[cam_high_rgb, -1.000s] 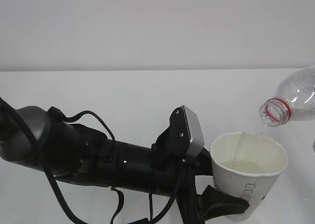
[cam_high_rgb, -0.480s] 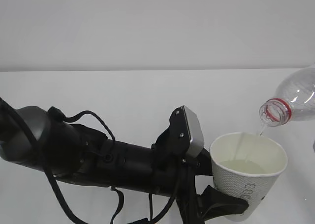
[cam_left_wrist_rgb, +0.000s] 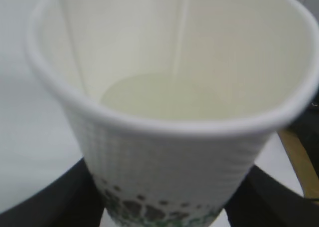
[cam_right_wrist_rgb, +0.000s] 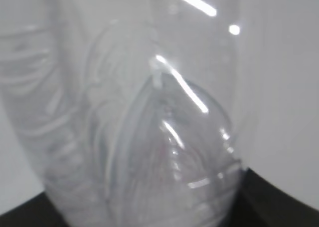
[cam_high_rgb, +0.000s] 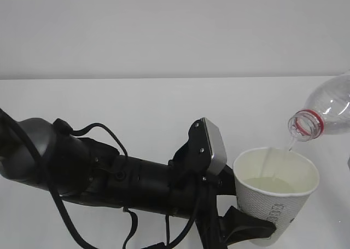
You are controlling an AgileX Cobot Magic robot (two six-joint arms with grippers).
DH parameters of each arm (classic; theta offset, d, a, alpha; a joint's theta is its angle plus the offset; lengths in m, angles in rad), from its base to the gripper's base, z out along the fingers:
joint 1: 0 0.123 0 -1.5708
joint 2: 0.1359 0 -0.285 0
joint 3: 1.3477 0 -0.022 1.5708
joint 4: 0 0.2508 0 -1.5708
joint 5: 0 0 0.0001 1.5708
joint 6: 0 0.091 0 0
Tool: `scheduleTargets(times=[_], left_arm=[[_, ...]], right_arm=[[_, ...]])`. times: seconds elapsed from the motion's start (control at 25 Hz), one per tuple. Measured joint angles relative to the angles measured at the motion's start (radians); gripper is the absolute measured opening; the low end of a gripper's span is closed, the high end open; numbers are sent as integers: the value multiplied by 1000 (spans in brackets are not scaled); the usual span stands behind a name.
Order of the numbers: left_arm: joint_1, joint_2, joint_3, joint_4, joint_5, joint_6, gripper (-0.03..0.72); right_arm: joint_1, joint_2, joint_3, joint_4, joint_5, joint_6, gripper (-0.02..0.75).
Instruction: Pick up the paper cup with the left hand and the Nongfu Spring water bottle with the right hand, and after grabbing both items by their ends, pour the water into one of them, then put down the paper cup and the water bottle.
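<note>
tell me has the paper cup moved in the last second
No. The paper cup sits at the same spot above the table, in the left gripper.

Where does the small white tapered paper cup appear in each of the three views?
Exterior view: small white tapered paper cup at lower right, under the bottle mouth.
Left wrist view: the cup fills the frame, seen from above.
Right wrist view: not in it.
Shared landmark: the pale pool of water inside.
</note>
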Motion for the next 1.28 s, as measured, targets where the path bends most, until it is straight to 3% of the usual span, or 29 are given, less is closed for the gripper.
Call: scheduleTargets(times=[1.28], left_arm=[[0,0,0,0,5,0,492]], right_arm=[[0,0,0,0,-22,-14,421]])
